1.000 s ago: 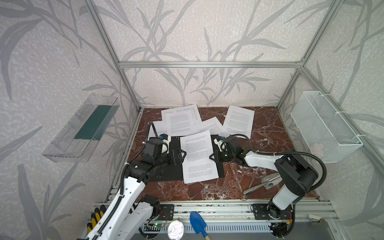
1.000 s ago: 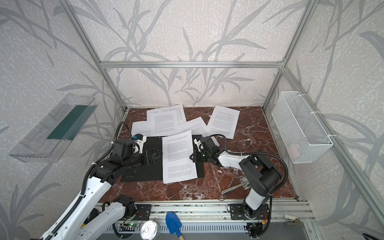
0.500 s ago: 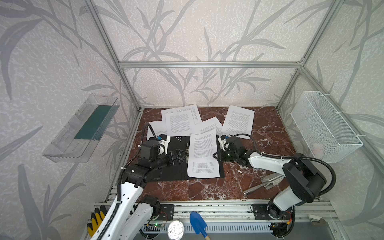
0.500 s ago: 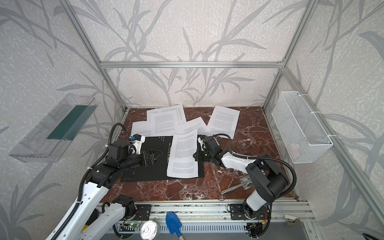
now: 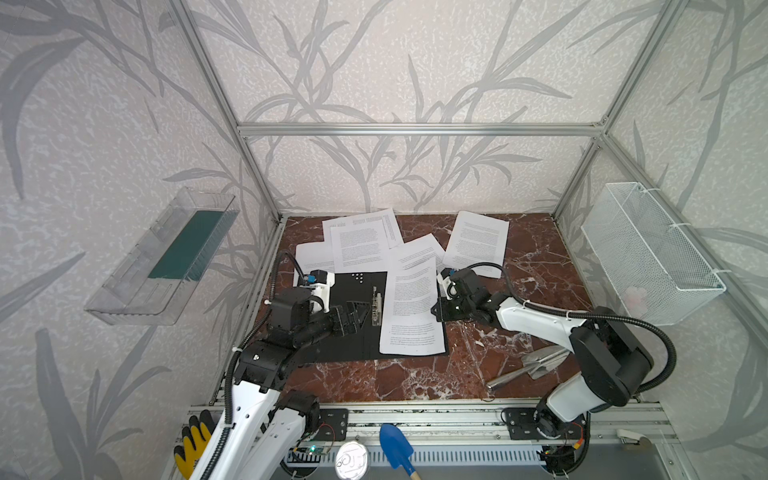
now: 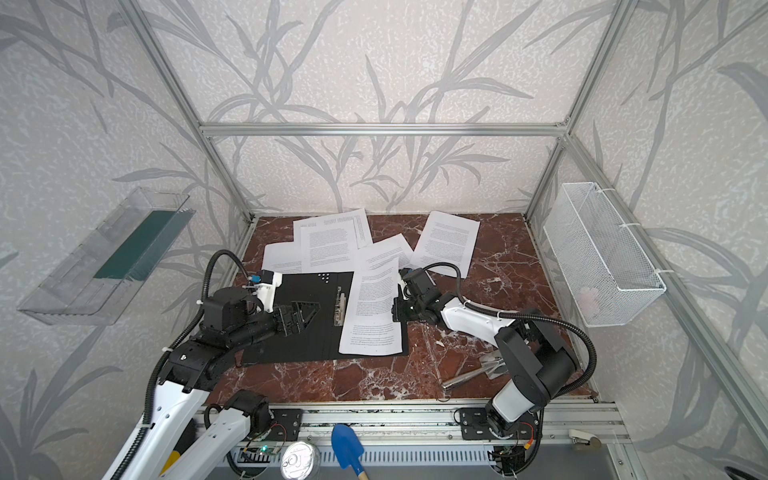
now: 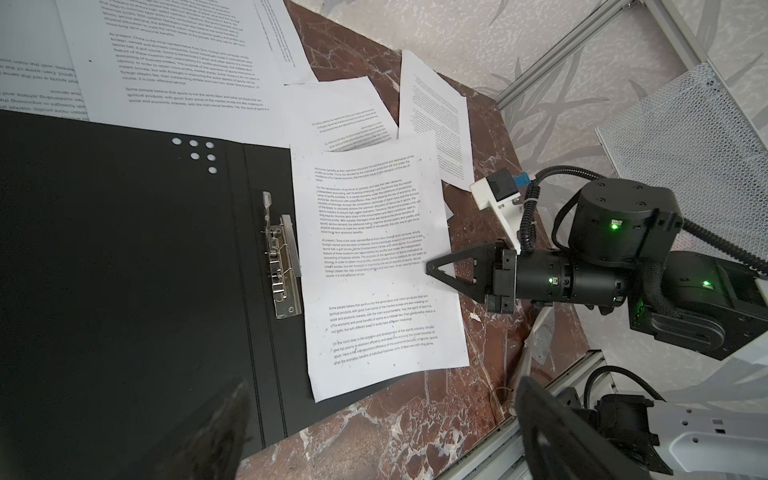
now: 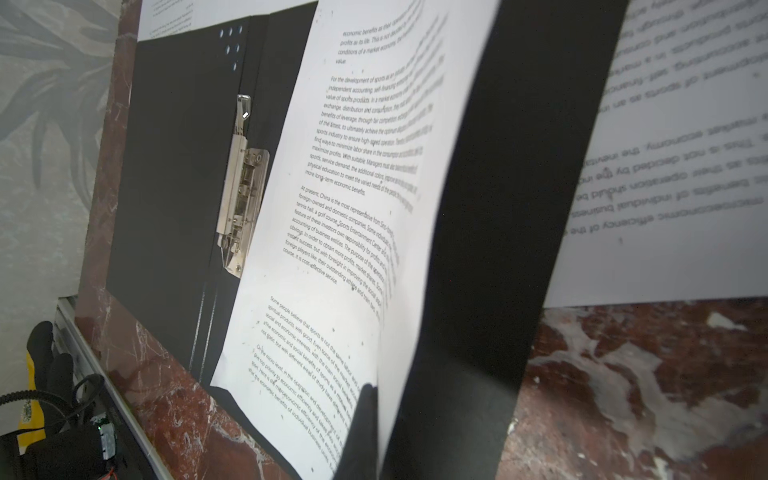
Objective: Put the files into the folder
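The folder (image 5: pixel 349 347) (image 6: pixel 297 345) lies open with its black inside up and its metal clip (image 5: pixel 376 306) (image 7: pixel 281 257) near the spine. One printed sheet (image 5: pixel 411 316) (image 6: pixel 374 316) (image 7: pixel 374 266) lies on the folder's right half. My right gripper (image 5: pixel 437 309) (image 6: pixel 397 311) (image 7: pixel 429 266) (image 8: pixel 374 432) is shut on that sheet's right edge, which it holds slightly raised. My left gripper (image 5: pixel 353 316) (image 6: pixel 302 318) (image 7: pixel 382 432) hovers open over the folder's left half, holding nothing. Several more files (image 5: pixel 361 245) (image 6: pixel 328 245) lie loose behind the folder, and one (image 5: pixel 478 241) lies at the back right.
A metal trowel (image 5: pixel 536 365) lies on the marble floor by the right arm's base. A white wire basket (image 5: pixel 648 253) hangs on the right wall and a clear tray (image 5: pixel 166 257) on the left. A blue scoop (image 5: pixel 395 442), a tin (image 5: pixel 351 461) and gloves (image 5: pixel 191 440) sit at the front rail.
The right gripper has swung the sheet it holds straighter and a little to the right, onto the folder's right half. The left gripper has stayed open over the left half.
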Available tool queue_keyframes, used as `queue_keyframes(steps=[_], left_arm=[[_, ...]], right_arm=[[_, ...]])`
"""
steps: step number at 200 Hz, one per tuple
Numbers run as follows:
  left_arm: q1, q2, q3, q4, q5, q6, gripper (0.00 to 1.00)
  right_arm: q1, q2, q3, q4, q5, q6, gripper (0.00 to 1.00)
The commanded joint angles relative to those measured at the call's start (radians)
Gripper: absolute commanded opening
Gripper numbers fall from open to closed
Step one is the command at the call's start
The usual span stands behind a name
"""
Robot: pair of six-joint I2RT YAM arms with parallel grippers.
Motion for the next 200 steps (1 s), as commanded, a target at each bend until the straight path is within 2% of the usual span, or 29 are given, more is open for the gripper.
queue_keyframes(steps=[1, 95, 200], left_arm=[[0.003, -0.009, -0.011, -0.01, 0.004, 0.019, 0.99], [0.003, -0.005, -0.012, -0.008, 0.008, 0.02, 0.99], [0.005, -0.002, -0.012, -0.007, 0.005, 0.019, 0.99]], right_arm=[[-0.005, -0.008, 0.039, -0.035, -0.006, -0.043, 0.0], [-0.004, 0.052, 0.098, -0.001, -0.08, -0.079, 0.0], [0.002, 0.092, 0.134, -0.03, -0.114, -0.105, 0.0]])
